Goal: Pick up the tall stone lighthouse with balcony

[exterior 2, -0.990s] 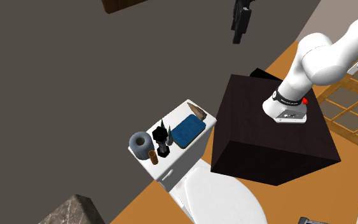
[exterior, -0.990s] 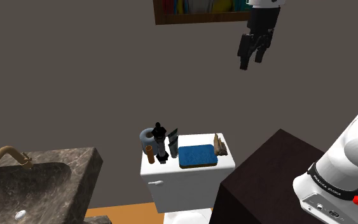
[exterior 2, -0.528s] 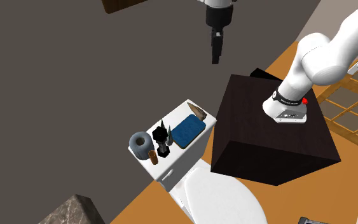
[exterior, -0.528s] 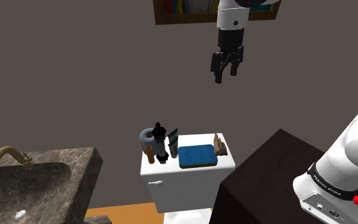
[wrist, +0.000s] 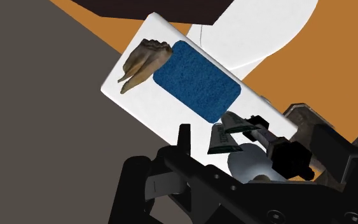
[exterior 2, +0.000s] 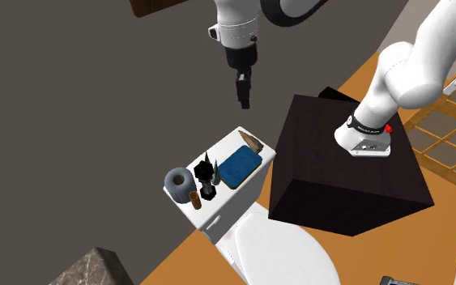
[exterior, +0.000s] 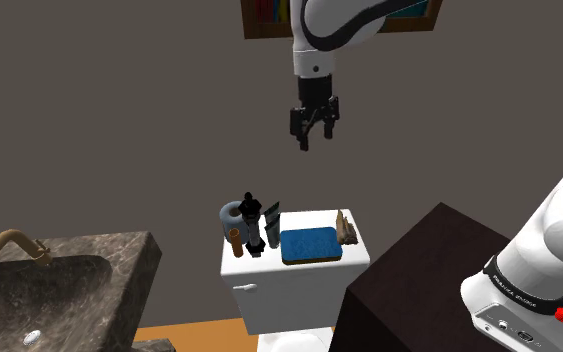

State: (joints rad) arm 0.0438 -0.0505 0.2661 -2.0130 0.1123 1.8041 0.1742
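The lighthouse (exterior: 252, 224) is a tall slim figure with a black top and a grey shaft. It stands upright on the white toilet tank (exterior: 269, 275), near the end on the shoulder view's left, and appears again as the lighthouse (exterior 2: 211, 176) in the second exterior view. In the wrist view the lighthouse (wrist: 279, 151) lies by the fingers at the lower right, on the near side of the blue pad. My gripper (exterior: 307, 135) hangs open and empty in front of the wall, well above the tank and a little toward the shoulder view's right of the lighthouse. The second exterior view has the gripper (exterior 2: 243, 97) high over the tank.
Also on the tank are a dark green tapered piece (exterior: 272, 226), a grey round vase (exterior: 232, 213), a small brown cylinder (exterior: 236, 240), a blue pad (exterior: 309, 244) and a brown tooth-shaped thing (exterior: 345, 228). A stone sink counter (exterior: 69, 280) lies left, the dark stand (exterior: 419, 270) right.
The arm has swung toward the shoulder view's left and lowered, carrying the open gripper from the upper right to above the tank. The things on the tank have not moved.
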